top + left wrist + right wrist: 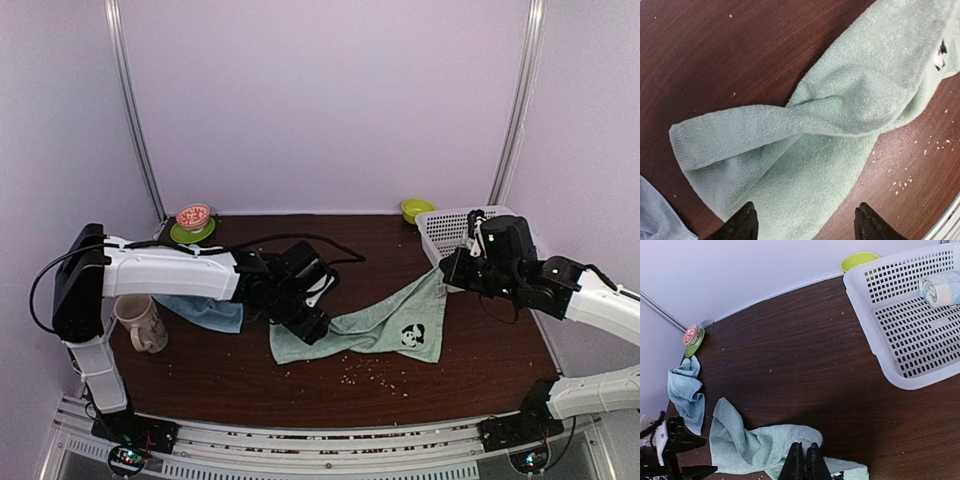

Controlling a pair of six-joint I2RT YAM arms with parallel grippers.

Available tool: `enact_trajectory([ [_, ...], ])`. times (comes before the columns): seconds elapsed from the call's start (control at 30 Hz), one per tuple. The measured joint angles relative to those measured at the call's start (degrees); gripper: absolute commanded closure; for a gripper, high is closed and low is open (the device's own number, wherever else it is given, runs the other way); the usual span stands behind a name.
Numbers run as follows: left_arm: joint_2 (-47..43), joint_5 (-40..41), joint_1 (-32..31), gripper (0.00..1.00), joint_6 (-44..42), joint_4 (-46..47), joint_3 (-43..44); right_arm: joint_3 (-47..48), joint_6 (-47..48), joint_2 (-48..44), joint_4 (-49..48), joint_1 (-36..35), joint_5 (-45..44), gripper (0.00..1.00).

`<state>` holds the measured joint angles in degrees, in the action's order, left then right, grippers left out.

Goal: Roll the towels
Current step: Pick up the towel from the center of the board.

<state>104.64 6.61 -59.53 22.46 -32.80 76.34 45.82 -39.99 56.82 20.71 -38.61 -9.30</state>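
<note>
The pale sage-green towel [380, 325] lies crumpled across the middle of the table, with its dark printed mark [415, 335] near the right end. My right gripper [445, 270] is shut on its far right corner and holds that corner raised; its closed fingers [805, 447] pinch the green towel [750, 445]. My left gripper [308, 322] hovers open over the towel's left end, and its gripper tips [805, 212] stand wide apart above the green towel [840, 125]. The light blue towel [205, 312] lies bunched under my left arm and also shows in the right wrist view [686, 392].
A mug [140, 322] stands at the left. A white perforated basket [450, 232] at the back right holds a rolled towel [940, 287]. A green bowl [416, 209] and a green plate with a red-and-white bowl [193, 225] stand at the back. Crumbs [370, 372] lie near the front.
</note>
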Motion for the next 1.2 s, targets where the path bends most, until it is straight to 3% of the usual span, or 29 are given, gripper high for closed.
enact_trajectory([
  [0.27, -12.1, 1.4, 5.3, 0.35, 1.0, 0.9, -6.6, 0.0, 3.9, 0.1, 0.6, 0.4, -0.6, 1.00],
  [0.47, -6.1, -0.9, 13.5, 0.51, 7.7, 1.3, -6.5, -0.8, 4.9, -0.5, 0.6, 0.5, -0.8, 1.00],
  [0.63, -3.5, -5.8, 19.5, 0.57, 14.5, 3.3, -7.6, -1.4, 5.2, -0.6, 0.5, 0.6, -0.8, 1.00],
  [0.87, 0.8, -10.1, 20.5, 0.65, 18.9, 5.8, -5.2, -1.5, 5.3, -0.6, 0.5, 0.7, -0.5, 1.00],
  [1.2, 4.0, -12.9, 21.9, 0.66, 20.6, 6.4, -3.5, -2.2, 5.3, -1.4, 0.2, 0.8, 0.2, 1.00],
])
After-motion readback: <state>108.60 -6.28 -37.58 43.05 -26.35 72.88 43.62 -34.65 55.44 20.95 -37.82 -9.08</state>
